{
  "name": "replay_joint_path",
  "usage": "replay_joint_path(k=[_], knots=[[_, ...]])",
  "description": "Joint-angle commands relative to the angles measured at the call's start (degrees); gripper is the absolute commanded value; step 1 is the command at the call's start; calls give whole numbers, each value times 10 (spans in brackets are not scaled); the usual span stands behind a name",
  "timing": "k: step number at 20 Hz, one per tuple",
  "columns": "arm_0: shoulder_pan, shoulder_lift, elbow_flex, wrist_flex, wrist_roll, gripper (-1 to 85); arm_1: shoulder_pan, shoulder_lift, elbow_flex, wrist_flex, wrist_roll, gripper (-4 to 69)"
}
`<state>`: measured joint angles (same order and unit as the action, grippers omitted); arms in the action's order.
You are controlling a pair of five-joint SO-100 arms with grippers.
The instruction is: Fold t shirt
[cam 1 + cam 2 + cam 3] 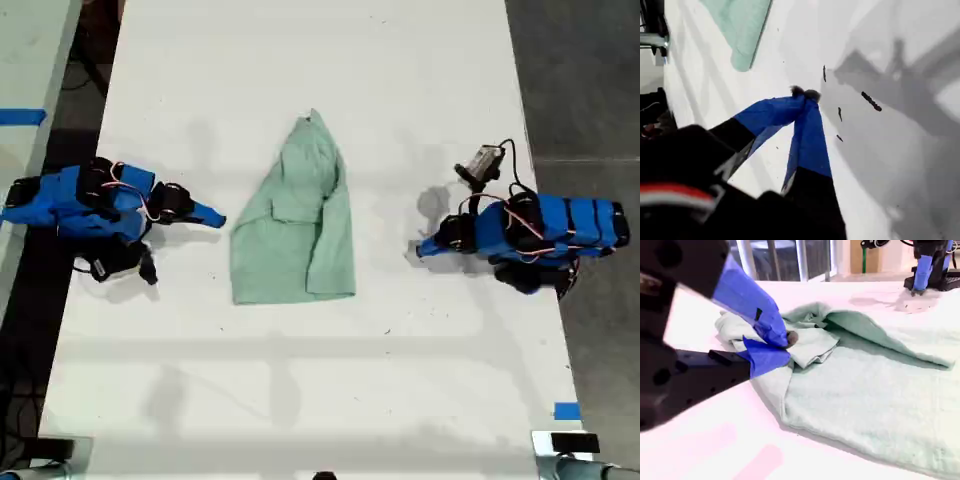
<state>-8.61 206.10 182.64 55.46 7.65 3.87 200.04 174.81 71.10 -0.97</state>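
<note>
T shirt (297, 222) lies folded and wrinkled mid-desk (300, 400), between both arms. My first claw (804, 94) is closed and empty on bare desk. My second claw (782, 342) is closed, beside the shirt's edge.

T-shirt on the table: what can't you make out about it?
Underside of the t shirt: hidden by its own folds, every view.
Most of it, first wrist view: cut off by the edge.
Whether my second gripper touches it: overlapping in the second wrist view, tiny in the exterior view.
</note>
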Motion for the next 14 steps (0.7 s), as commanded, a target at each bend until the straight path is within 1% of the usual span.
replay_joint_path(k=[1,7,8,9,10,11,12,14], knots=[[-16,4,8,-2,-42,-2,28,9,-4,46,-6,-24],[-1,4,8,-2,-51,-2,27,9,-4,46,-3,-24],[8,4,6,-3,-65,-2,26,9,-4,46,-2,-24],[11,4,6,-11,-95,-2,26,9,-3,46,-1,-24],[0,-16,-11,-6,-109,-3,28,9,-3,47,-1,-24],[-13,-86,-59,11,-113,-3,28,9,-3,47,-2,-24],[-18,-200,-114,13,-113,-3,28,9,-3,47,-2,-24],[-15,-432,-193,-11,-120,-2,28,9,-3,47,-3,-24]])
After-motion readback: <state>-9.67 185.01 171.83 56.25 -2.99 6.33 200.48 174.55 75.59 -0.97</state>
